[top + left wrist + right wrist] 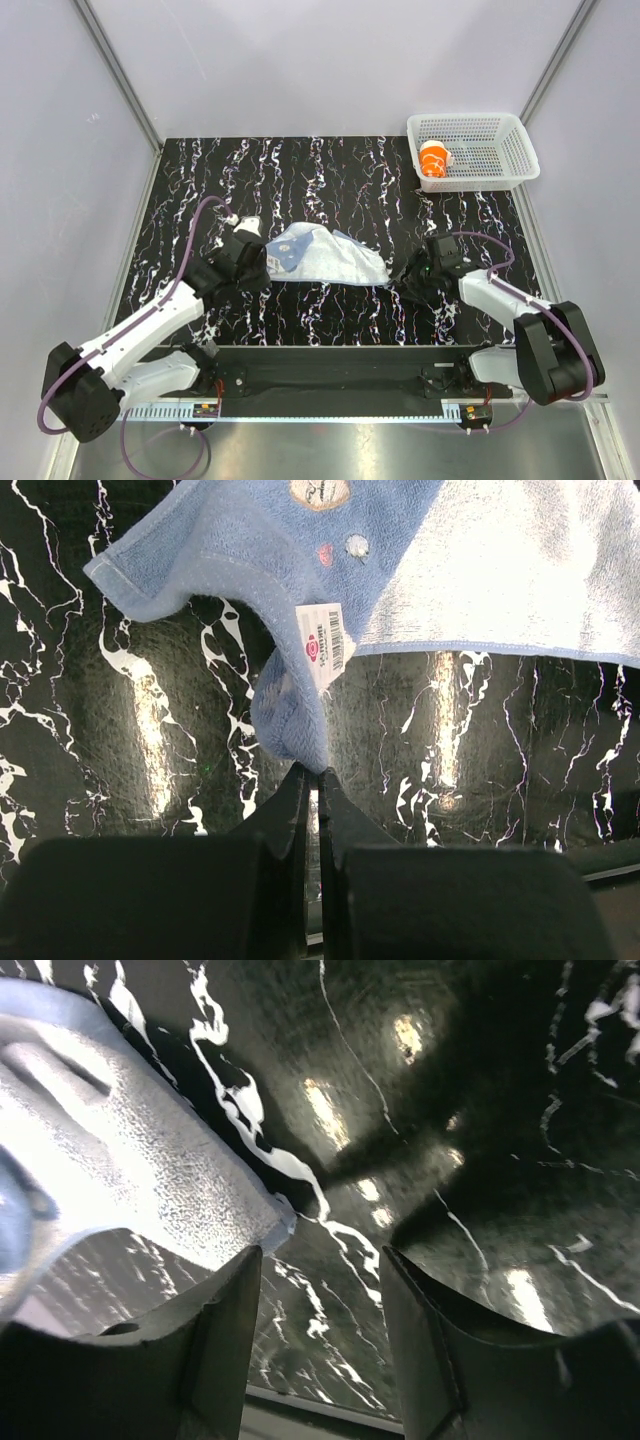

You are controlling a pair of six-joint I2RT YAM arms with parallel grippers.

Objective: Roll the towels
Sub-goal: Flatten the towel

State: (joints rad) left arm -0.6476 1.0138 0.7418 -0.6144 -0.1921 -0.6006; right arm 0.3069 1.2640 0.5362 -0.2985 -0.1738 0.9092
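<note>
Black white-veined bench (pixel 300 170). Bright orange rolled towel (pixel 434 160) in white mesh basket (pixel 465 119): done. Pale blue-and-white towel (pixel 330 258) unrolled; left tool (pixel 318 772) pinches its corner, right tool (pixel 320 1260) parted, empty.

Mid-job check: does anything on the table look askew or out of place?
The pale blue-grey towel lies rumpled and skewed, not flat. The left gripper pinches one folded corner. The right gripper is open, with the towel's edge beside it, ungripped. The rolled orange towel sits in the white mesh basket.
</note>
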